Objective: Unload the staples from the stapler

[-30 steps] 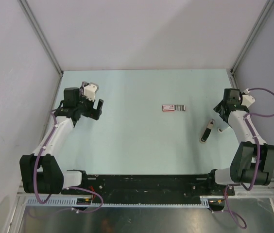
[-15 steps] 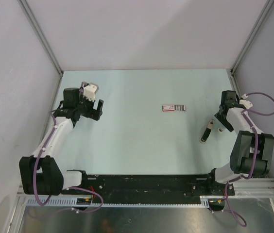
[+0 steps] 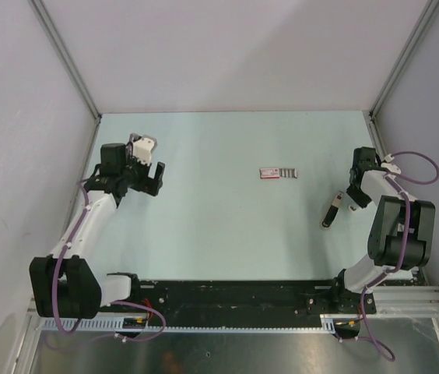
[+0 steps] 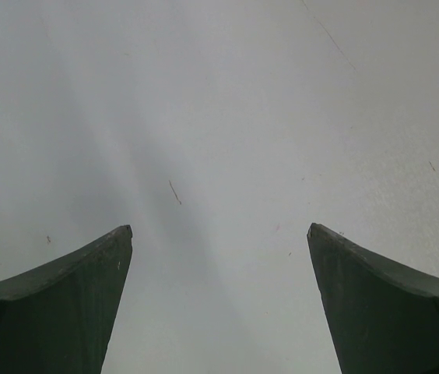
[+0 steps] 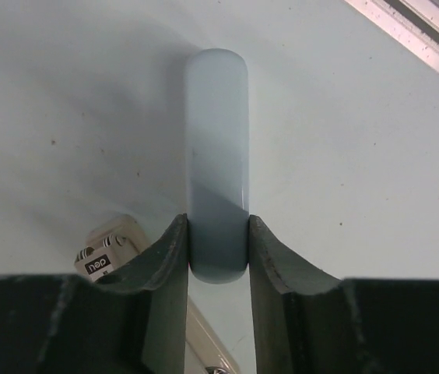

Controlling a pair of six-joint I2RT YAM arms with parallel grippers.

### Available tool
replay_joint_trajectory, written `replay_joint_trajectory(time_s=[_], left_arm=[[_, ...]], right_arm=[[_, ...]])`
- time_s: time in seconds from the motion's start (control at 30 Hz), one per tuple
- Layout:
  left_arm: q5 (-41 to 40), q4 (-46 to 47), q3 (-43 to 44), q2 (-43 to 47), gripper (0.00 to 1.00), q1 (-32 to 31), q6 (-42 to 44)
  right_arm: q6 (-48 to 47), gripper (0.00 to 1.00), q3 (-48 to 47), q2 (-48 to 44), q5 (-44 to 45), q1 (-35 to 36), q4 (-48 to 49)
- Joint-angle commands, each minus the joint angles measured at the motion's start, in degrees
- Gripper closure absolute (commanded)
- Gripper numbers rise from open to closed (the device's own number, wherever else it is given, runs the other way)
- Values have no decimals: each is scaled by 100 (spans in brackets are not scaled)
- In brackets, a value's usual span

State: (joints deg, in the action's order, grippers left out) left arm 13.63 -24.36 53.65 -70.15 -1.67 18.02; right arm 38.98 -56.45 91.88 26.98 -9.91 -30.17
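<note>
The pack of staples (image 3: 278, 173), a small flat red piece with a pale grey ribbed part, lies alone at the middle right of the table, far from both grippers. At the table's right side, my right gripper (image 3: 353, 196) (image 5: 218, 222) is shut on one end of a pale blue-grey rounded bar (image 5: 216, 140) that lies on the surface and points away from the fingers. My left gripper (image 3: 157, 178) (image 4: 219, 230) hangs wide open over bare table at the far left, with nothing between its fingers.
A black stick with a silver tip (image 3: 330, 212) lies just left of the right gripper. A small beige piece with a black label (image 5: 104, 253) sits under the right gripper's left finger. The side wall rail (image 5: 414, 35) runs close by on the right.
The right gripper's jaws have closed from wide open onto the pale bar, and the right arm's elbow has swung in toward the table. The left arm has barely moved.
</note>
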Motion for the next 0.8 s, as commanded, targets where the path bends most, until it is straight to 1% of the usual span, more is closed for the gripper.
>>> replay_joint_trajectory(time_s=[0.0,0.07,0.2,0.3,0.4,0.5,0.63,0.77], left_arm=[[-29,-159,-78,295,1,49,-40],[45,-239,-51,382,1,45,-59],[266,-476,106,528,1,45,-140],[458,-606,175,682,0,49,-205],[732,-741,244,829,1,99,-353],[1078,-834,330,882,1,143,-497],[1741,-948,313,919,1,149,-420],[2301,-1036,93,1060,1,150,-57]], right_arm=[[40,86,-77,-424,96,126,165],[-9,89,-77,-824,211,272,151],[-188,90,-89,-1839,303,797,226],[-222,92,-166,-2437,272,1491,277],[-20,97,-308,-2623,137,2384,289],[211,99,-343,-2437,-54,3520,744],[374,100,-370,-1705,-427,4879,1907],[491,100,-711,-756,-673,5749,2907]])
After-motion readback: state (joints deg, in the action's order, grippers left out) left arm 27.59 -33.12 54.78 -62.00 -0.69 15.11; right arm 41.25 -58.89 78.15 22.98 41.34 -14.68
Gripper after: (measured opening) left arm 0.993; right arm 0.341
